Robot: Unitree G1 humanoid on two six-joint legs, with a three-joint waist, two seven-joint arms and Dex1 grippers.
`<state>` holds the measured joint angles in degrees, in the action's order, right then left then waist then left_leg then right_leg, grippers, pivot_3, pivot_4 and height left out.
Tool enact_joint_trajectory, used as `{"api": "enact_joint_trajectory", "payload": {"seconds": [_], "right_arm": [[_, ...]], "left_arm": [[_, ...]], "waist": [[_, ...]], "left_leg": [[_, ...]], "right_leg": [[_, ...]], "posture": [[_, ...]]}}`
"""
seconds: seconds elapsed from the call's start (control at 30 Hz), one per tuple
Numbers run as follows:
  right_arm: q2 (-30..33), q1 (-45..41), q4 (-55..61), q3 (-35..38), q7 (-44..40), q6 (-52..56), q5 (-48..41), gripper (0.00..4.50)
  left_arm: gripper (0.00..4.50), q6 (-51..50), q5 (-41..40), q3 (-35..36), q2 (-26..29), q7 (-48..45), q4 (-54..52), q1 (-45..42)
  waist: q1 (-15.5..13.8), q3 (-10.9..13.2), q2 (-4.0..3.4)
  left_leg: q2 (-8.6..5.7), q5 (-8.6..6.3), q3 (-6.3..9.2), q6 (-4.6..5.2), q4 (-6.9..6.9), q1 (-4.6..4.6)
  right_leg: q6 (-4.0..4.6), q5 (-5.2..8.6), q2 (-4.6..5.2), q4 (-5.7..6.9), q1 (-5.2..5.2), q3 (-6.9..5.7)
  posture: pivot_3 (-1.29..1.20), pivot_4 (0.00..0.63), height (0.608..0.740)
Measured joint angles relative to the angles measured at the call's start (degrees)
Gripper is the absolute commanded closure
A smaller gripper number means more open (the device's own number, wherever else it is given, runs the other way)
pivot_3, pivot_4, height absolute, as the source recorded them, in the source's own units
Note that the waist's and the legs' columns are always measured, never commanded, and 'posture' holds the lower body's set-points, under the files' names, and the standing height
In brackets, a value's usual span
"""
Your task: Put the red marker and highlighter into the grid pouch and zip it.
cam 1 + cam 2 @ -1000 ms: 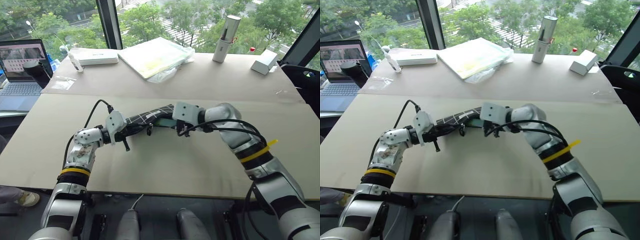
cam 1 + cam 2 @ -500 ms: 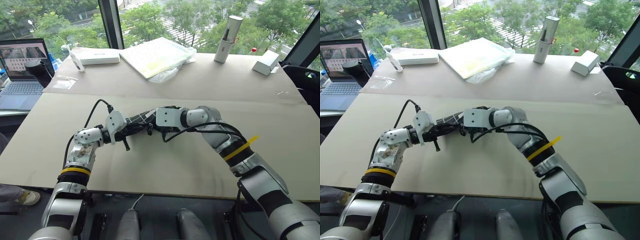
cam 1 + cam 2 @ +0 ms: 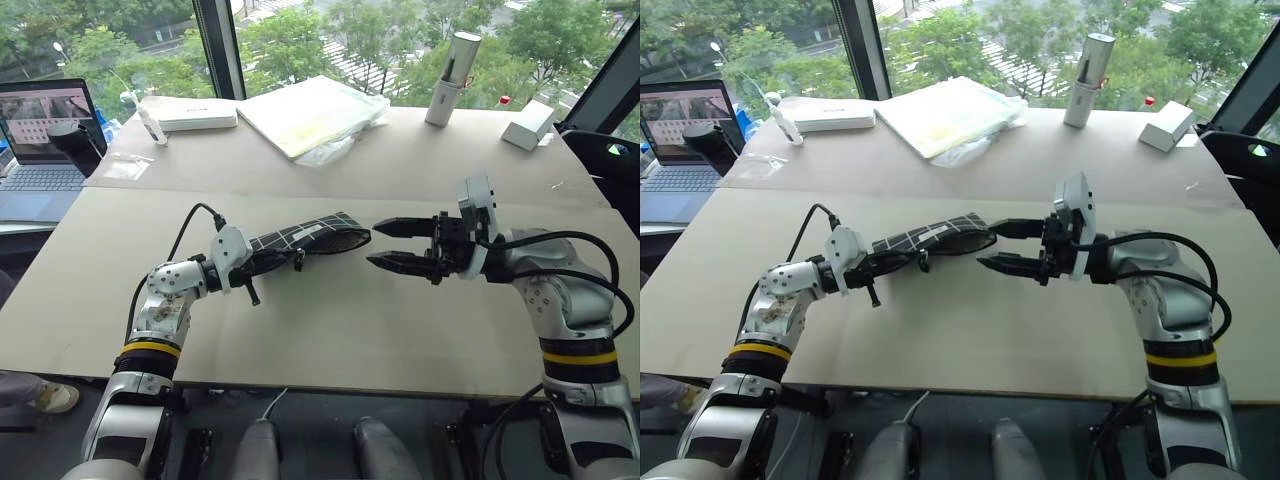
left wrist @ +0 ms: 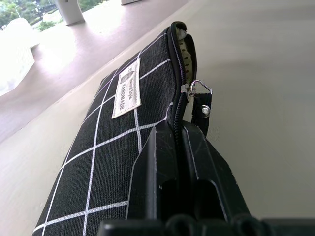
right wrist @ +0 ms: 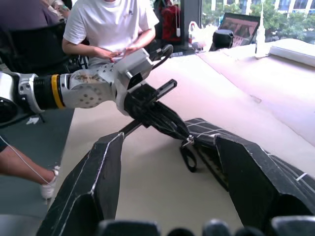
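The grid pouch (image 3: 315, 236), black with white lines and a white label (image 4: 127, 88), is held off the table at its left end with my left gripper (image 3: 262, 264) shut on it. Its zipper pull (image 4: 198, 89) sits close to the left fingers (image 4: 155, 162). Beyond the pull the mouth gapes, showing pale lining. My right gripper (image 3: 372, 245) stands open just right of the pouch's free end, pointing at it, with nothing between its fingers (image 5: 91, 182). The red marker and the highlighter are hidden from view.
At the table's far side are a laptop (image 3: 45, 130), a flat white box (image 3: 195, 113), a plastic-wrapped pad (image 3: 310, 112), a silver cylinder (image 3: 452, 65) and a small white box (image 3: 528, 125). A person in a white shirt (image 5: 110, 29) sits beyond the table's left end.
My right gripper has pulled back to the right, out of the pouch mouth, and its wrist has rolled. A pale green thing at the mouth is now out of sight. The left arm held still.
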<state>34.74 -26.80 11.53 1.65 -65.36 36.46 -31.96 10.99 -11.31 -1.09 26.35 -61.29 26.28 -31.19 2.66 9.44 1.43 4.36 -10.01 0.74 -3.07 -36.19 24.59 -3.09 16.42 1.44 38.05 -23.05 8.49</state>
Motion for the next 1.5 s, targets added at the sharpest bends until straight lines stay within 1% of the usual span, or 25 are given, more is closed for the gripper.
{"api": "enact_joint_trajectory", "payload": {"seconds": [0.07, 0.1, 0.13, 0.17, 0.27, 0.37, 0.47, 0.57, 0.7, 0.83, 0.93, 1.17, 1.2, 1.4, 1.5], "right_arm": [[-0.8, 4.3, 0.5, -3.8, 2.4, 1.2, 1.9, 1.21], [-2.5, 6.2, 0.6, -6.3, 4.5, 1.8, 2.8, 1.21], [-3.7, 6.5, 0.5, -7.7, 5.7, 2.1, 3.4, 1.21], [-6.0, 6.5, 0.3, -9.6, 8.6, 2.6, 4.9, 1.21], [-12.1, 4.1, -2.8, -12.9, 16.3, 3.2, 8.8, 1.21], [-15.8, 0.8, -6.5, -14.4, 21.6, 3.2, 11.7, 1.21], [-20.5, -3.8, -13.1, -15.1, 26.8, 2.5, 15.5, 1.21], [-23.3, -6.7, -17.1, -15.2, 29.0, 1.6, 17.3, 1.21], [-26.1, -10.1, -20.3, -16.0, 29.4, -0.3, 18.5, 1.21], [-28.2, -10.8, -21.7, -16.6, 29.3, -1.3, 19.4, 1.21], [-28.6, -10.9, -21.6, -17.0, 28.2, -1.3, 19.4, 1.99], [-25.6, -10.8, -19.7, -17.0, 25.6, -1.3, 19.4, 4.41], [-25.0, -10.6, -19.3, -17.0, 25.1, -1.3, 19.4, 4.47], [-23.0, -10.2, -17.1, -16.8, 23.5, -1.3, 19.4, 4.47], [-19.7, -10.1, -16.9, -16.0, 22.9, -1.2, 19.4, 4.47]], "left_arm": [[4.50, 0.0, 0.0, 0.0, 0.0, 0.4, -0.2, 0.1], [4.50, 0.0, 0.0, 0.0, 0.0, 0.7, -0.3, 0.3], [4.50, 0.0, 0.0, 0.1, -0.1, 0.9, -0.4, 0.4], [4.50, -0.2, 0.0, 0.1, -0.3, 1.2, -0.6, 0.5], [4.50, -1.0, -0.1, 0.0, -0.8, 1.6, -1.2, 0.8], [4.50, -1.2, -0.1, 0.1, -0.8, 1.7, -1.8, 1.0], [4.50, -1.3, -0.2, 0.1, -0.8, 1.8, -2.0, 1.1], [4.50, -1.4, -0.2, 0.2, -0.8, 1.9, -2.2, 1.1], [4.50, -1.5, -0.2, 0.1, -0.9, 2.0, -2.2, 1.1], [4.50, -1.4, -0.2, 0.2, -0.9, 2.0, -2.2, 1.1], [4.50, -1.4, -0.2, 0.2, -1.1, 2.1, -2.0, 1.1], [4.50, -1.3, -0.2, 0.2, -1.1, 2.2, -1.6, 1.1], [4.50, -1.2, -0.2, 0.2, -1.1, 2.2, -1.6, 1.1], [4.50, -1.1, -0.2, 0.2, -1.2, 2.3, -1.5, 1.1], [4.50, -1.1, -0.2, 0.2, -1.2, 2.3, -1.5, 1.1]], "waist": [[0.0, 0.0, 0.00], [0.1, 0.0, 0.00], [0.2, 0.0, 0.00], [0.3, 0.0, 0.00], [0.0, 0.0, 0.00], [-0.2, 0.0, 0.00], [-0.2, 0.0, 0.00], [-0.2, 0.0, 0.00], [-0.2, 0.0, 0.00], [-0.1, 0.0, 0.00], [-0.2, 0.0, 0.00], [-0.1, 0.0, 0.00], [-0.1, 0.0, 0.00], [-0.1, 0.0, 0.00], [-0.3, 0.0, 0.00]], "left_leg": [[0.00, 0.00, -0.01, 0.00, -0.02, 0.03], [-0.01, 0.00, -0.01, 0.00, -0.03, 0.08], [-0.01, 0.00, -0.01, 0.00, -0.03, 0.08], [-0.01, 0.00, 0.00, 0.00, -0.03, 0.09], [-0.01, 0.01, -0.01, -0.02, -0.06, 0.10], [-0.01, 0.01, 0.00, -0.02, -0.07, 0.13], [-0.01, 0.01, -0.01, -0.02, -0.08, 0.13], [-0.01, 0.01, -0.01, -0.02, -0.06, 0.13], [-0.01, 0.01, 0.00, -0.02, -0.04, 0.14], [-0.01, 0.01, 0.00, -0.02, -0.04, 0.14], [-0.01, 0.01, 0.01, -0.02, -0.05, 0.14], [0.00, 0.01, 0.01, -0.02, -0.04, 0.14], [-0.01, 0.01, 0.01, -0.02, -0.04, 0.14], [-0.01, 0.01, 0.01, -0.02, -0.04, 0.15], [-0.01, 0.01, 0.01, -0.02, -0.05, 0.16]], "right_leg": [[-0.01, 0.01, 0.00, 0.00, -0.04, 0.02], [-0.01, 0.01, 0.00, 0.01, -0.09, 0.03], [-0.01, 0.01, 0.00, 0.01, -0.10, 0.04], [-0.01, 0.00, -0.01, 0.02, -0.11, 0.04], [0.00, 0.00, 0.00, 0.02, -0.10, 0.02], [-0.01, 0.00, 0.01, 0.00, -0.09, 0.01], [0.00, 0.00, 0.01, 0.01, -0.10, 0.00], [0.00, 0.00, 0.01, 0.00, -0.11, 0.00], [0.00, 0.00, 0.01, 0.01, -0.12, -0.01], [0.01, 0.00, 0.00, 0.01, -0.12, -0.02], [0.01, 0.00, 0.01, 0.01, -0.11, -0.02], [0.00, 0.00, 0.00, 0.00, -0.12, -0.03], [0.00, 0.00, 0.01, 0.00, -0.12, -0.03], [0.00, 0.00, 0.01, 0.00, -0.12, -0.03], [0.00, 0.00, 0.02, -0.02, -0.10, -0.03]], "posture": [[0.00, 0.150, 0.739], [0.00, 0.150, 0.739], [0.00, 0.150, 0.739], [0.00, 0.150, 0.739], [0.00, 0.150, 0.739], [0.00, 0.150, 0.739], [0.00, 0.150, 0.739], [0.00, 0.150, 0.739], [0.00, 0.150, 0.739], [0.00, 0.150, 0.739], [0.00, 0.150, 0.739], [0.00, 0.150, 0.739], [0.00, 0.150, 0.739], [0.00, 0.150, 0.739], [0.00, 0.150, 0.739]]}}
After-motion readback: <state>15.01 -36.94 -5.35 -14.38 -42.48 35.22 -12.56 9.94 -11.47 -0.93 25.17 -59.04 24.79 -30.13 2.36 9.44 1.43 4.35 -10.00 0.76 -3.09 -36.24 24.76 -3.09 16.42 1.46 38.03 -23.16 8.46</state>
